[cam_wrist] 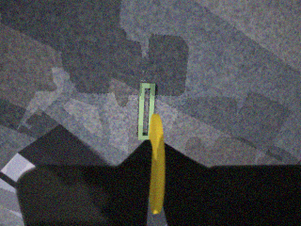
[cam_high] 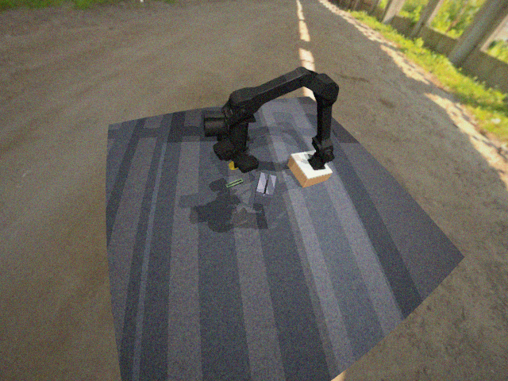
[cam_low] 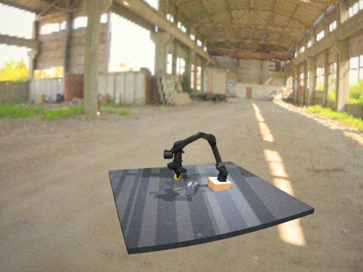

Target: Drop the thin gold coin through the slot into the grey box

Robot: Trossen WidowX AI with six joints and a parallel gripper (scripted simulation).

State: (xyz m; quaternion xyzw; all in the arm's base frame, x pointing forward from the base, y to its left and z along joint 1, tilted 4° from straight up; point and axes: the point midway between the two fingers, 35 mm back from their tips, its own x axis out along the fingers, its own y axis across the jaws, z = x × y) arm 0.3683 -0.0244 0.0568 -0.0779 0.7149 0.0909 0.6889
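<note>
The gold coin (cam_high: 232,165) (cam_low: 176,177) (cam_wrist: 157,179) is held on edge between the fingers of my gripper (cam_high: 235,162) (cam_low: 177,174) (cam_wrist: 151,145), which is shut on it. The coin hangs in the air, clear of the holder. The green holder (cam_high: 234,182) (cam_low: 176,189) (cam_wrist: 141,113) lies on the table with its groove empty. The grey box (cam_high: 261,182) (cam_low: 191,188) (cam_wrist: 18,167) stands beside the holder, to its right in the top and exterior views. Its dark slot shows in the lid in the top view; only a corner of the lid shows in the wrist view.
The arm's base stands on an orange block with a white top (cam_high: 305,174) (cam_low: 215,184), right of the grey box. The striped table (cam_high: 254,307) (cam_low: 205,222) carries the arm's shadows around the holder and box.
</note>
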